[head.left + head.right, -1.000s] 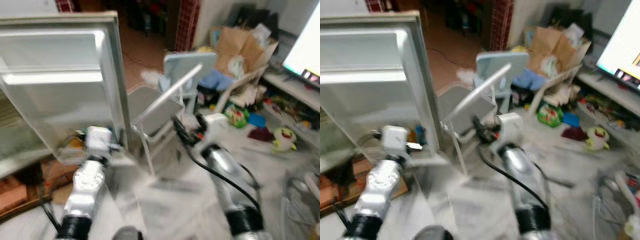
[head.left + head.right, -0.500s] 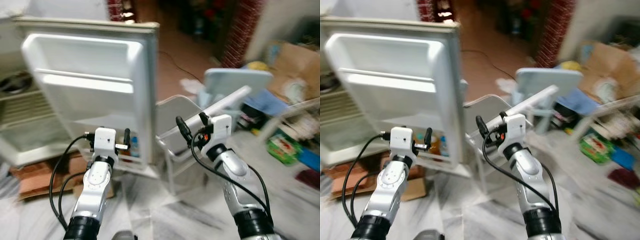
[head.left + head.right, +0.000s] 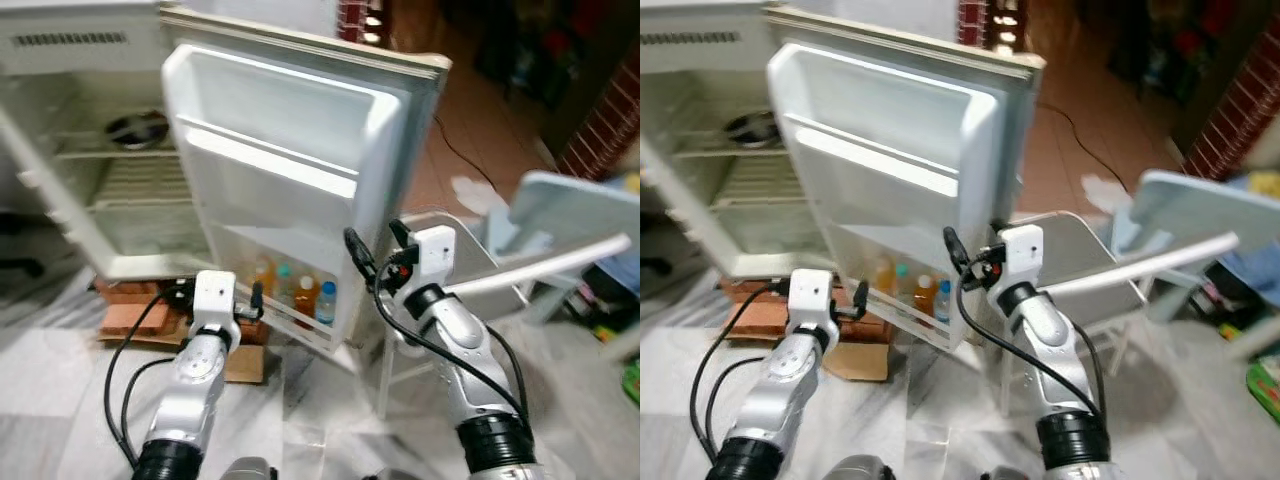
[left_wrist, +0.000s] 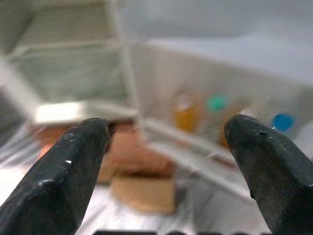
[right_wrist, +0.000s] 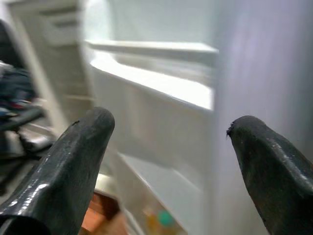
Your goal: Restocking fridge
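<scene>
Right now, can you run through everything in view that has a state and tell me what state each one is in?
Fridge door: swung wide open.
Fridge interior: wire shelves mostly bare, one dark bowl on the upper shelf.
Bottles: upright in the bottom door rack.
Upper door shelves: bare.
Left gripper: jaws open, holding nothing.
Right gripper: jaws open, holding nothing.
</scene>
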{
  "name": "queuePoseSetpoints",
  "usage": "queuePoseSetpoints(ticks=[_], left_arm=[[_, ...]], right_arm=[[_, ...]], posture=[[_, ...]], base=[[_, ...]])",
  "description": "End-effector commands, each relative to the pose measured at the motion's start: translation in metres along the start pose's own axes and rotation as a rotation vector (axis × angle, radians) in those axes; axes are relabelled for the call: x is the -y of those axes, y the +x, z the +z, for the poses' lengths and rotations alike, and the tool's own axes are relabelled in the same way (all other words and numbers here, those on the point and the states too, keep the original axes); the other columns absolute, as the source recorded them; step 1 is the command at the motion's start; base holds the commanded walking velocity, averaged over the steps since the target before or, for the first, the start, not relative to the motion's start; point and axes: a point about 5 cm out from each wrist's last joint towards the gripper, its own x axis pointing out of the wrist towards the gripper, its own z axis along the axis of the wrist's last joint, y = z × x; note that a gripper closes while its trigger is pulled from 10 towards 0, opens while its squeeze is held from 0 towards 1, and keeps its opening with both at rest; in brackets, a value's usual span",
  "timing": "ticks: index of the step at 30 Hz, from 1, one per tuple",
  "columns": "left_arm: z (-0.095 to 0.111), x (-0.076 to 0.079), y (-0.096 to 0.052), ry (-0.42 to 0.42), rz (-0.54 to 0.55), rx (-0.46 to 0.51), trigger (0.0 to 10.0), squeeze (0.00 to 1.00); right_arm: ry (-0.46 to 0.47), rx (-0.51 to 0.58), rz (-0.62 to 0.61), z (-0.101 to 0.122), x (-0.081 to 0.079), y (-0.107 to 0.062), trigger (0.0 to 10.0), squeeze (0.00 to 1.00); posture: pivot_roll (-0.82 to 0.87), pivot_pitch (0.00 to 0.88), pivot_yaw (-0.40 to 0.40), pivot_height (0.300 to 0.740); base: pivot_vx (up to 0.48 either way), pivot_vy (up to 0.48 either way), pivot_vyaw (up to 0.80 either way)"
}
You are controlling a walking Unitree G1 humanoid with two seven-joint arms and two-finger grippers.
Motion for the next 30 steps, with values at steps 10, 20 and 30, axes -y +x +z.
queuePoseSetpoints(ticks=[10,20,30], left_arm=[[-0.030,0.019,-0.008,0.030,-0.137,-0.254,10.0,0.00],[-0.030,0.020,-0.012,0.049,-0.164,-0.297,10.0,0.00],[-0.030,0.022,-0.013,0.060,-0.186,-0.312,10.0,0.00]], right_arm=[[-0.037,0.020,-0.109,0.011,0.008,0.023,10.0,0.00],[0.083,-0.007,0.203,0.015,-0.023,0.021,10.0,0.00],[-0.076,-0.484,0.275,-0.042,0.027,-0.040,10.0,0.00]], posture=[[0.07,0.000,0.003,0.740],[0.08,0.000,-0.008,0.740],[0.06,0.000,0.001,0.740]], base=[[0.000,0.000,0.38],[0.000,0.000,0.00],[0.000,0.000,0.00]])
